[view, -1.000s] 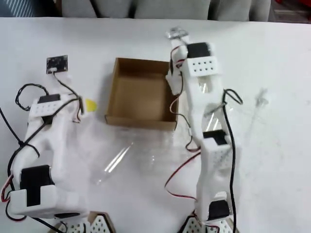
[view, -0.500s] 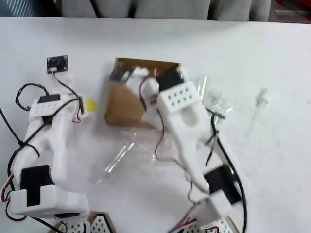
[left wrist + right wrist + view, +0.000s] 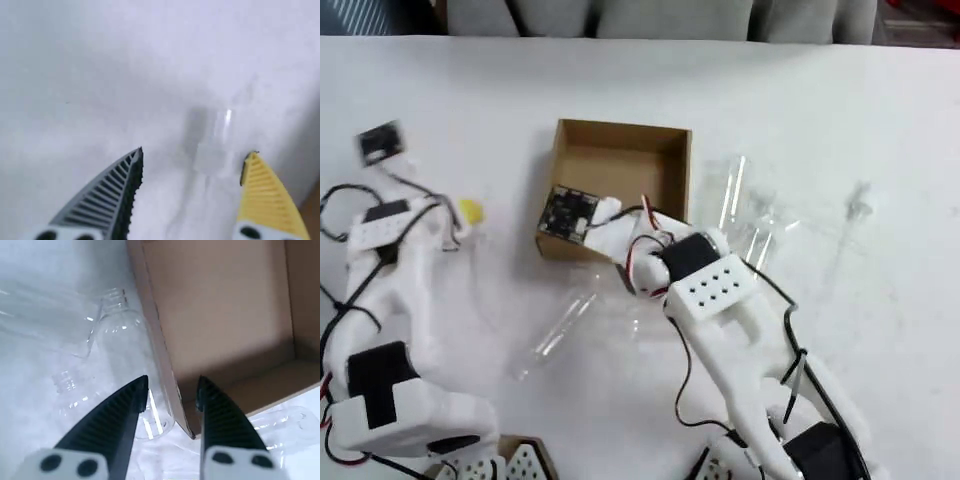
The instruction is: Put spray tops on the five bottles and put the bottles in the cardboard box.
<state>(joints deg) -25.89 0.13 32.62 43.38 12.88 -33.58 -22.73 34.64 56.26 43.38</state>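
Note:
The open cardboard box [image 3: 665,150] stands mid-table with nothing visible inside. My right gripper [image 3: 590,226] hangs over its front right corner. In the right wrist view its black fingers [image 3: 125,410] stand slightly apart astride the box wall [image 3: 160,350], gripper [image 3: 172,383] open. Clear capless bottles [image 3: 119,326] [image 3: 70,390] lie just outside that wall. Another clear bottle [image 3: 558,328] lies in front of the box, and several more [image 3: 740,205] lie to its right. My left gripper [image 3: 462,214] is open at the far left. A small clear piece [image 3: 212,150] lies between its fingertips [image 3: 195,153].
The white table [image 3: 880,120] stretches wide around the box. A small black circuit board [image 3: 380,140] with a cable lies at the far left. Grey chair backs line the far edge. Red and black wires hang off the right arm [image 3: 720,300].
My right arm has swung from the box's far right corner to its front right corner. My left arm and the small board have shifted left.

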